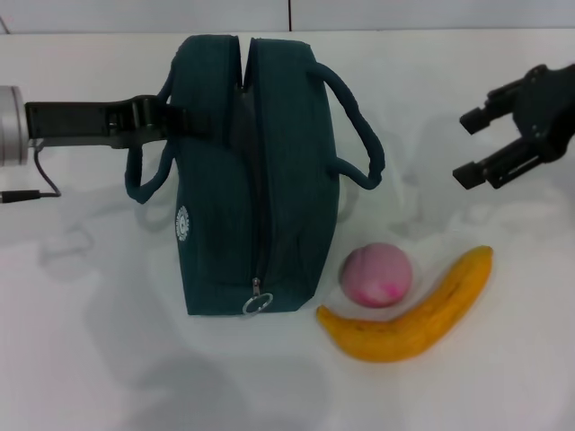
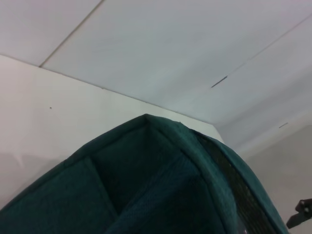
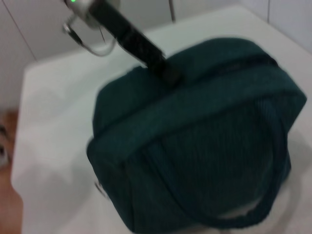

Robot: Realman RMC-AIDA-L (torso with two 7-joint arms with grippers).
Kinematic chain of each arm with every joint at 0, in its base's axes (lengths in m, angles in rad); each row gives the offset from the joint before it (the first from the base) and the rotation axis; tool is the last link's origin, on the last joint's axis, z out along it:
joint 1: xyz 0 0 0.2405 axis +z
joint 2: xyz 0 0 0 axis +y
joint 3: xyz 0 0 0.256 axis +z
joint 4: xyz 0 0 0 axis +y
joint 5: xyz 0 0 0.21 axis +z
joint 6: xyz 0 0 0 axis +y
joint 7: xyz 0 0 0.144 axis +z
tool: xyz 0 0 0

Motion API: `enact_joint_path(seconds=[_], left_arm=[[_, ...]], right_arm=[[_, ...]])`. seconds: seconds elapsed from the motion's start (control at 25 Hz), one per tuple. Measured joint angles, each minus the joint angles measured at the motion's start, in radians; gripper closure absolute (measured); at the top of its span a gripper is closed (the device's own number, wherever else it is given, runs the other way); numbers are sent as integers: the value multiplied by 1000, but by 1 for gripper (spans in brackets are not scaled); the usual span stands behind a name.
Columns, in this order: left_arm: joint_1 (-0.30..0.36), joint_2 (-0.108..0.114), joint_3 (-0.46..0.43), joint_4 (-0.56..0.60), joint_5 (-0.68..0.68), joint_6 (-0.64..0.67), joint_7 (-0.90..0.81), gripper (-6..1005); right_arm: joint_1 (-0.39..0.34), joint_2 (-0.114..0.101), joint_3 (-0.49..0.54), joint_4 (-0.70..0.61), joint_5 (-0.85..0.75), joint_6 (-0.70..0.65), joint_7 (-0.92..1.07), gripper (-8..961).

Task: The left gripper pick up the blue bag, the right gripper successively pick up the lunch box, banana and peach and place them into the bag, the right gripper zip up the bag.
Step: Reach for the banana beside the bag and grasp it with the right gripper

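The dark teal-blue fabric bag (image 1: 256, 171) with two loop handles stands on the white bench (image 1: 81, 341), its top zip mostly closed, with a slit open at the far end and the ring pull (image 1: 255, 303) at the near end. What is inside is hidden. A small round white logo (image 1: 182, 223) on its left side is too small to read. The black left hand (image 1: 180, 121) reaches in at the bag's left handle; its fingertips are hard to see against the fabric, so I cannot tell its grip. The black right hand (image 1: 467, 146) hangs above the bench, right of the bag, fingers spread wide and holding nothing. A round pink peach (image 1: 376, 274) sits just right of the bag, touching the curved yellow banana (image 1: 415, 312).
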Motion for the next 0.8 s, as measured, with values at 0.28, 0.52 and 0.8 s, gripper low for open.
enact_joint_path(seconds=[0.28, 0.52, 0.8], left_arm=[[1, -3, 0, 0, 0, 0, -6, 970], [-5, -5, 1, -1, -7, 0, -8, 969], [-2, -7, -1, -2, -9, -1, -14, 969]], right_arm=[[113, 71, -34, -101, -178, -47, 116, 99], [186, 141, -172, -51, -302, -18, 141, 100], [216, 156, -422, 53, -317, 47, 181, 102]])
